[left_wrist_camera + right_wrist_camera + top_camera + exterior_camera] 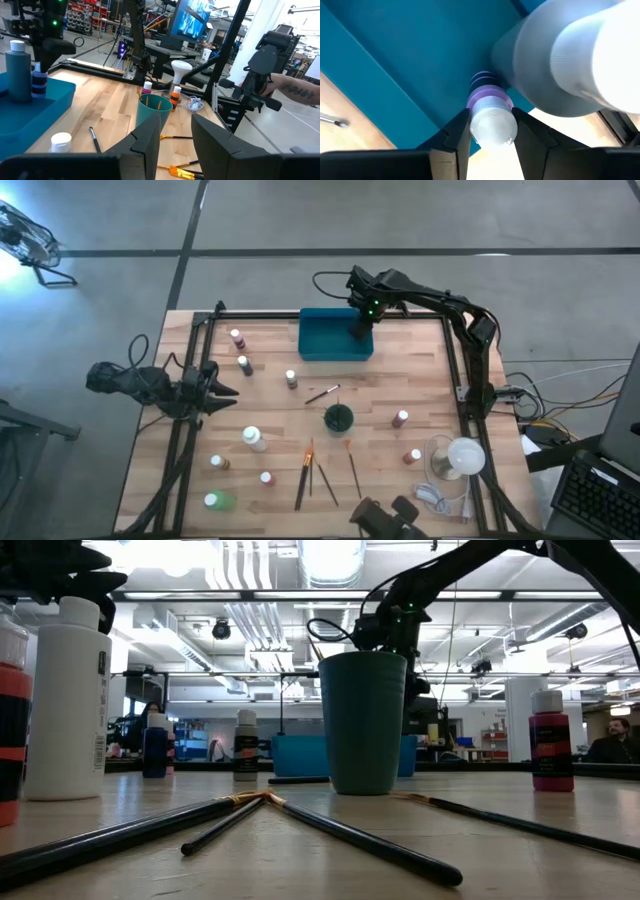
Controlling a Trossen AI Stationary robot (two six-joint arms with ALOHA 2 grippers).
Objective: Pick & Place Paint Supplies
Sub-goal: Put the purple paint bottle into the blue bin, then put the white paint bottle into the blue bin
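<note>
Here the right end effector (pixel 491 131) hangs over the teal tray (pixel 322 338), fingers closed on a small purple-banded bottle (pixel 491 114) by its white cap. Light, rigid, smooth plastic: grip the cap squarely. A taller teal bottle (pixel 570 60) stands beside.

The left end effector (pixel 222 391), partly open and empty, waits well apart.

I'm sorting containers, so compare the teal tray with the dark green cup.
The teal tray is rectangular, shallow and wide; the dark green cup is round, tall and narrow. The tray sits at the table's far edge under the right pincer; the cup stands mid-table. The tray holds bottles; the cup holds a brush. Both are open-topped.
</note>
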